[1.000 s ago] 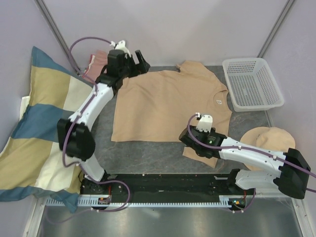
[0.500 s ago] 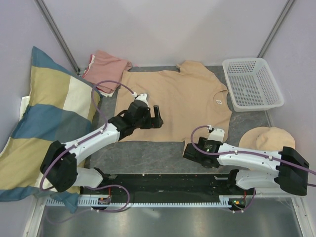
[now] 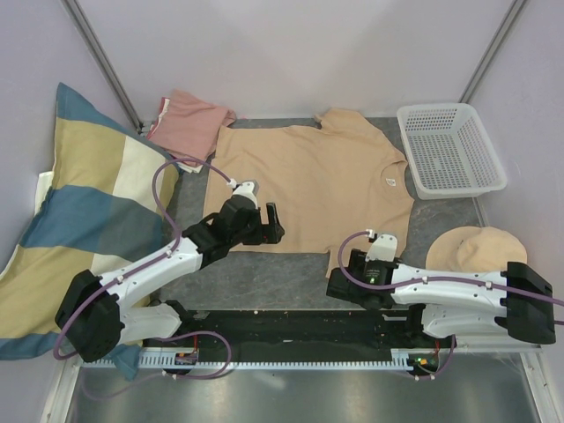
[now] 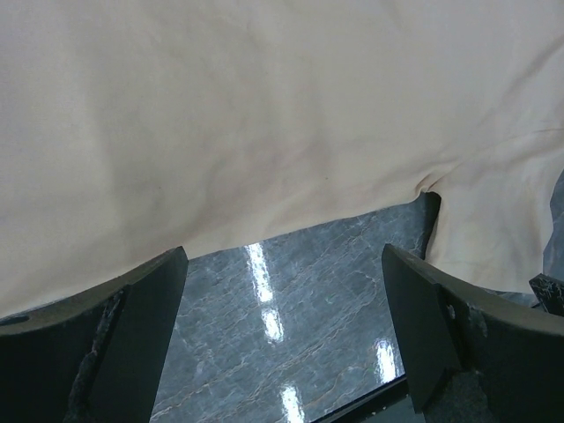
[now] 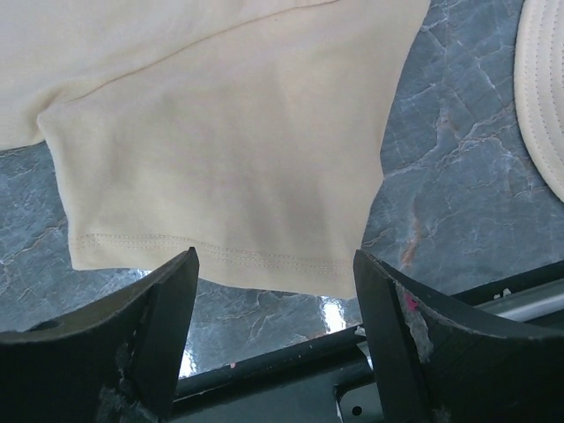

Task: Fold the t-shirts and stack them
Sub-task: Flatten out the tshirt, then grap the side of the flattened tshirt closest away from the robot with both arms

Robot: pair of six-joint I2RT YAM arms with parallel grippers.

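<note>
Grey marble tabletop (image 3: pixel 264 275) is covered by a spread tan t-shirt (image 3: pixel 308 181); left gripper (image 4: pixel 282 257) is held apart at its near side edge, right gripper (image 5: pixel 275 257) at its sleeve.

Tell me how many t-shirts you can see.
2. The tan t-shirt lies spread flat mid-table; the salmon-pink t-shirt sits in a heap at the far left corner. Others could be hidden underneath.
</note>
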